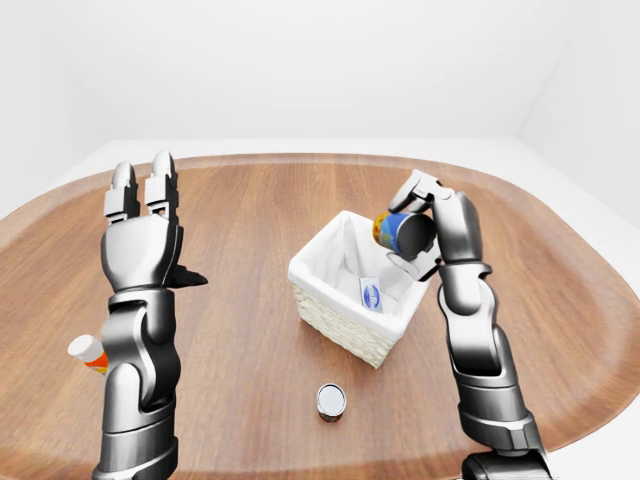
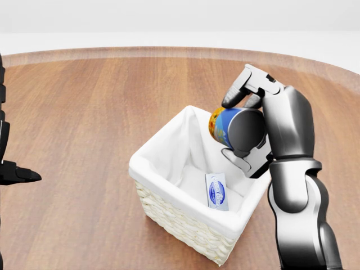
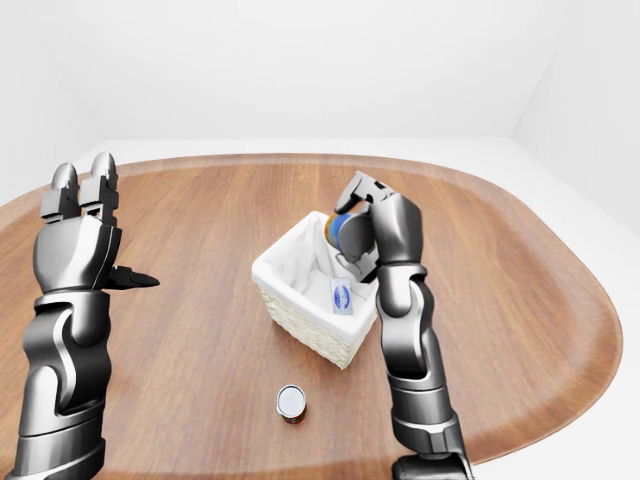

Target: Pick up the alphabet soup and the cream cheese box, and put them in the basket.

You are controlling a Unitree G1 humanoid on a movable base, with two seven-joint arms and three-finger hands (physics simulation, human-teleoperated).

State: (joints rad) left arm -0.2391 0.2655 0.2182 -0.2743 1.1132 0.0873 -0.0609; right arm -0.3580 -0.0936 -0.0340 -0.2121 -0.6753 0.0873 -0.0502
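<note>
Above the basket (image 2: pixel 169 159), your right hand (image 2: pixel 253 135) grips the alphabet soup can (image 2: pixel 236 129); it looks rigid and smooth, so keep holding its sides. Left hand (image 1: pixel 142 225) is open.

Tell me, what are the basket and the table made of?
The basket looks like pale woven wicker, since its outer wall shows a braided weave, with a smooth white cloth lining folded over the rim. The table looks like polished wood: brown streaky grain with a soft shine.
</note>
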